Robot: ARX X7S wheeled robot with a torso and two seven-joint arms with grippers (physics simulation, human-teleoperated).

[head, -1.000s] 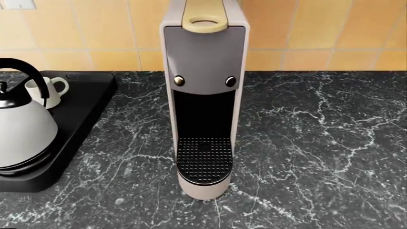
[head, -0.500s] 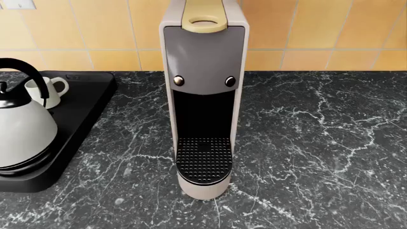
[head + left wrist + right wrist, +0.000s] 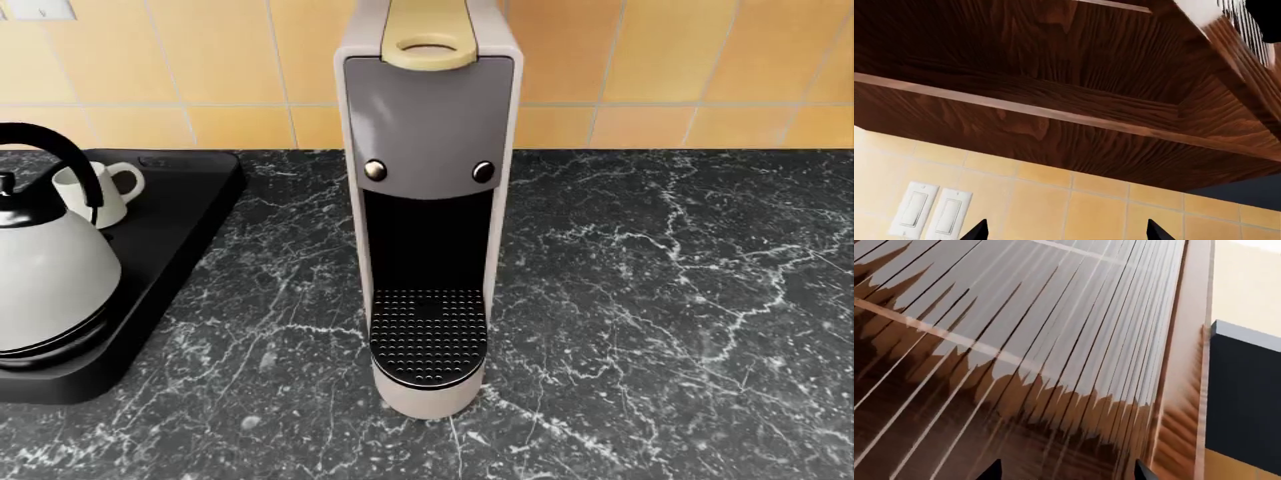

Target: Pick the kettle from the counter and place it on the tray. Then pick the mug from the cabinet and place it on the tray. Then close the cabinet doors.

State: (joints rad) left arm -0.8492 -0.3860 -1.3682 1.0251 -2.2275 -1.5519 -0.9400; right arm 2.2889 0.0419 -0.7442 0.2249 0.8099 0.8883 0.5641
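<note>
The white kettle [image 3: 47,275] with its black arched handle stands on the black tray [image 3: 174,230] at the left edge of the head view. The small cream mug [image 3: 96,193] sits on the same tray behind the kettle. The tray rests on the dark marble counter [image 3: 641,300]. Neither arm shows in the head view. My left gripper [image 3: 1064,234] is open with nothing between its tips, under the dark wooden cabinet [image 3: 1074,95]. My right gripper [image 3: 1064,472] is open too, close to a ribbed glass cabinet door [image 3: 1021,340].
A tall beige coffee machine [image 3: 430,200] stands mid-counter against the yellow tiled wall [image 3: 667,70]. Two white wall switches [image 3: 931,212] sit on the tiles under the cabinet. Beside the glass door is a dark panel [image 3: 1244,400].
</note>
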